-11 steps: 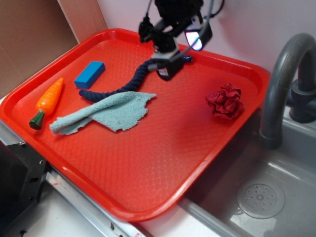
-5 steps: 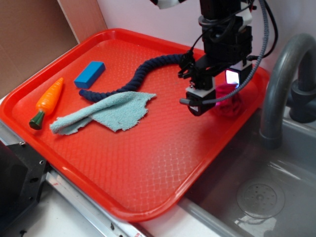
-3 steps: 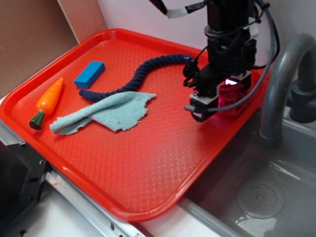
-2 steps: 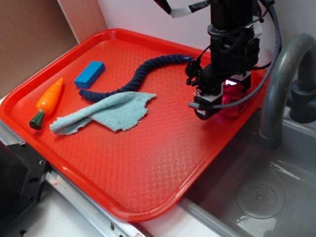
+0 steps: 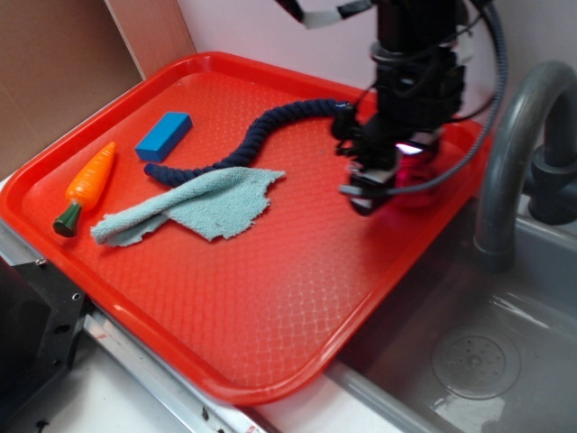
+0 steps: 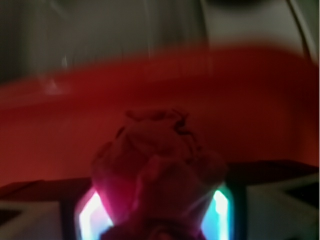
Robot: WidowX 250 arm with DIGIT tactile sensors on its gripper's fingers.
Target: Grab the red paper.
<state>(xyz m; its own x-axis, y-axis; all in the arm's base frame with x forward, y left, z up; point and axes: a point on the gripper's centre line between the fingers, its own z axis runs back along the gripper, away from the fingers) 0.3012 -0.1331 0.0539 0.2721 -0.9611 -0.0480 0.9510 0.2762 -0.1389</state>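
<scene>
The red paper (image 5: 420,180), a dark red crumpled ball, sits at the right end of the red tray (image 5: 270,390), mostly covered by my gripper (image 5: 389,183). In the wrist view the red paper (image 6: 160,170) fills the gap between the two lit pads (image 6: 93,216) of the gripper (image 6: 157,220), touching both sides. The gripper is shut on it. That view's background is blurred while the ball is sharper. Whether the ball still touches the tray is hidden by the arm.
On the tray lie a dark blue rope (image 5: 261,135), a light blue cloth (image 5: 194,206), a blue block (image 5: 164,135) and a toy carrot (image 5: 86,185). A grey faucet (image 5: 514,153) and a sink (image 5: 469,361) are just right of the tray.
My gripper travelled from the back middle of the tray to the right, came down over the red paper and closed round it; it has just shifted slightly up and left.
</scene>
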